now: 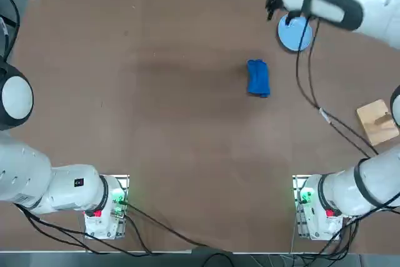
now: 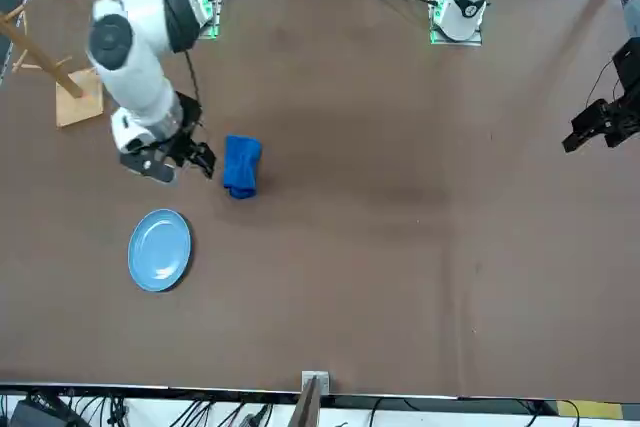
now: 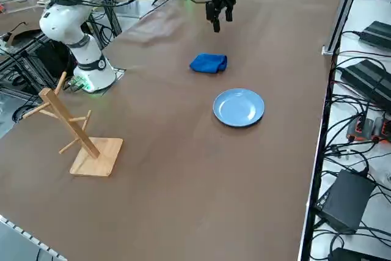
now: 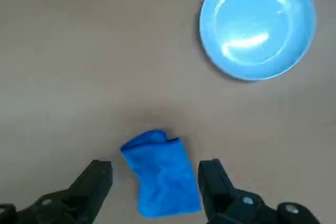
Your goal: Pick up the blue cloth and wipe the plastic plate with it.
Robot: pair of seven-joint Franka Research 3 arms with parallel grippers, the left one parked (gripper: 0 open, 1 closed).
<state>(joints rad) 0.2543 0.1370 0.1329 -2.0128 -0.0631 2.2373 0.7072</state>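
Note:
The blue cloth (image 1: pixel 257 77) lies bunched on the brown table, also seen in the front view (image 2: pixel 241 165) and right side view (image 3: pixel 208 63). The plastic plate (image 1: pixel 294 34), light blue and round, sits a short way beyond it towards the far right, partly under my arm; it shows whole from the front (image 2: pixel 160 249) and side (image 3: pixel 239 107). My right gripper (image 3: pixel 221 21) hangs open, well above the table near the cloth. In the wrist view the cloth (image 4: pixel 164 182) shows down between the spread fingers (image 4: pixel 210 174), with the plate (image 4: pixel 257 24) beyond. Nothing is held.
A tan wooden rack on a square base (image 3: pixel 85 145) stands at the table's right edge (image 1: pixel 378 122), nearer my base. Black cables (image 1: pixel 312 92) trail from my arm across the table. Bare brown tabletop (image 1: pixel 156 92) stretches left of the cloth.

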